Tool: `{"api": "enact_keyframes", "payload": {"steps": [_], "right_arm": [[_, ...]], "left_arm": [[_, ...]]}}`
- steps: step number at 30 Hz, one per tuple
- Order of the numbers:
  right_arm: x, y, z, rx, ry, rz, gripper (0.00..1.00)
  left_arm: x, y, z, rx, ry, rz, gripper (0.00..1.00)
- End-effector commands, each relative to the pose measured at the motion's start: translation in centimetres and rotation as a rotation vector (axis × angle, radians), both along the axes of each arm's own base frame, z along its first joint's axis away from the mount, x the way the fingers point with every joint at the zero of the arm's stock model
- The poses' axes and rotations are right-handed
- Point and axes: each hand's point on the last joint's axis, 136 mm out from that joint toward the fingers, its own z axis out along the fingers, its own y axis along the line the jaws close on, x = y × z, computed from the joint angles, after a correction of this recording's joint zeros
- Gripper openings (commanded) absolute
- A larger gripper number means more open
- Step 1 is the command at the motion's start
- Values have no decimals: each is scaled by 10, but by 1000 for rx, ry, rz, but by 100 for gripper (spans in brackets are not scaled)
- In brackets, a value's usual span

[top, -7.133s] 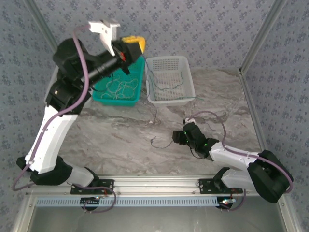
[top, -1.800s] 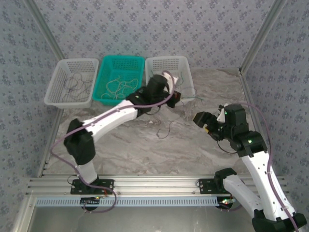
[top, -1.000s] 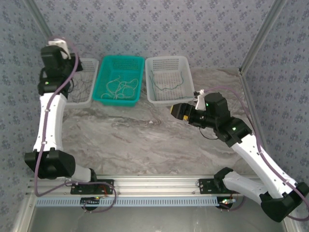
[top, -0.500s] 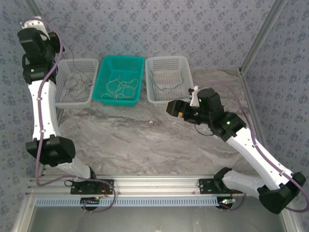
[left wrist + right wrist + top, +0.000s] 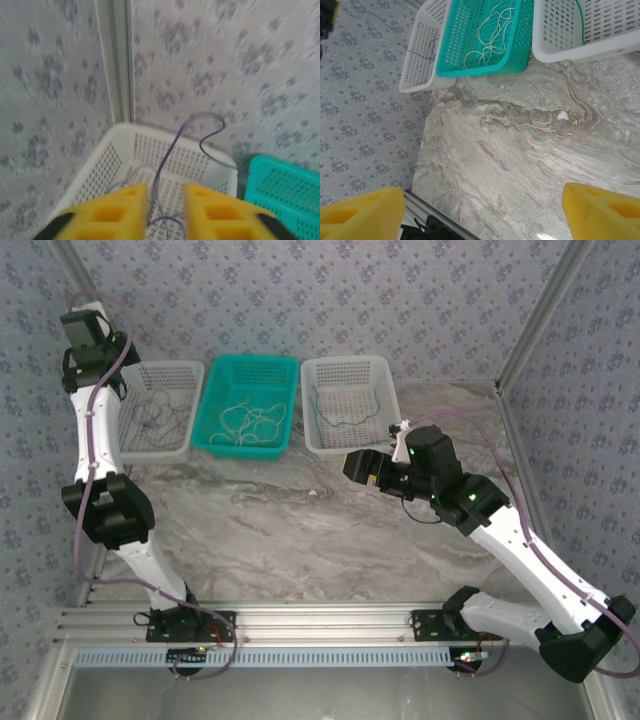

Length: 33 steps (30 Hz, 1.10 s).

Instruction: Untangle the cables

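Note:
Dark purple-brown cables (image 5: pixel 155 416) lie in the left white basket (image 5: pixel 128 448). Pale cables (image 5: pixel 250 421) lie in the teal basket (image 5: pixel 212 445), and a green cable (image 5: pixel 346 421) in the right white basket (image 5: pixel 392 430). My left gripper (image 5: pixel 92 340) hangs high above the left basket's far corner. In the left wrist view its yellow fingers (image 5: pixel 117 210) stand a little apart, and a purple cable (image 5: pixel 172 145) runs up through the gap of the gripper (image 5: pixel 165 192), looping over the basket rim (image 5: pixel 150 129). My right gripper (image 5: pixel 358 466) hovers wide open over the marble, nothing between its fingers (image 5: pixel 360 210).
The three baskets line the back of the marble table (image 5: pixel 300 530) against the patterned wall. Metal frame posts (image 5: pixel 530 320) rise at the back corners. In the right wrist view the teal basket (image 5: pixel 470 70) and bare marble (image 5: pixel 520 150) lie below; the front rail (image 5: pixel 320 620) carries both arm bases.
The left arm carried a dark cable from the table's middle to the far left basket and has now come down. The right gripper shifted left a little over the marble.

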Motion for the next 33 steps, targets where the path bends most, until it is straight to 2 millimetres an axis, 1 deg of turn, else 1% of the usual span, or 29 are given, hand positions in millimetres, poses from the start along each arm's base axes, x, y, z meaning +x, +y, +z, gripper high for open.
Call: {"api": "enact_keyframes", "payload": {"steps": [1,3,4,6,8,9,11,13,15,16,17,19,21,22,23,25,28,30,31,33], "right_arm": [[-5,-4,1,-12,-8,-8,84],[-5,-6,0,-16,-8,-15,84],[-6,-7,0,-20,-10,-18,84],[-6,-11,-1,-25,-19,-33,84],[-5,-16,-2,-27,-36,-54,84],[-4,-18,-2,-30,-45,-66,84],[0,-30,-6,-61,-72,-113,84],[6,-45,-10,-105,-102,-173,84],[13,-67,-15,-179,-137,-260,84],[15,-77,-19,-213,-143,-298,84],[19,-92,-22,-253,-155,-357,84],[27,-119,-29,-323,-172,-460,85],[35,-149,-38,-390,-178,-567,85],[38,-160,-44,-424,-181,-601,85],[42,-171,-52,-443,-181,-634,85],[51,-188,-66,-513,-201,-647,85],[62,-208,-89,-597,-229,-650,85],[70,-219,-103,-674,-263,-639,85],[73,-224,-108,-704,-275,-643,85],[79,-237,-125,-753,-290,-664,85]], "left_arm": [[-4,8,-40,-88,109,45,36],[-8,9,-39,-113,105,59,41],[-11,8,-34,-127,92,63,43],[-19,2,-17,-154,50,52,45],[-32,-12,10,-203,-27,18,46],[-38,-19,16,-233,-54,2,47],[-58,-38,37,-302,-141,-45,49],[-79,-61,50,-344,-202,-84,50],[-103,-89,56,-351,-241,-118,51],[-114,-101,55,-348,-249,-131,52],[-126,-118,54,-348,-256,-153,52],[-147,-148,47,-350,-254,-202,53],[-170,-180,31,-342,-227,-258,54],[-180,-192,23,-334,-212,-278,54],[-190,-205,10,-322,-187,-295,54],[-208,-224,-13,-287,-138,-335,56],[-231,-234,-54,-202,-28,-342,59],[-243,-229,-85,-140,34,-313,61],[-247,-225,-96,-118,54,-297,63],[-254,-215,-120,-76,87,-262,70]]}}
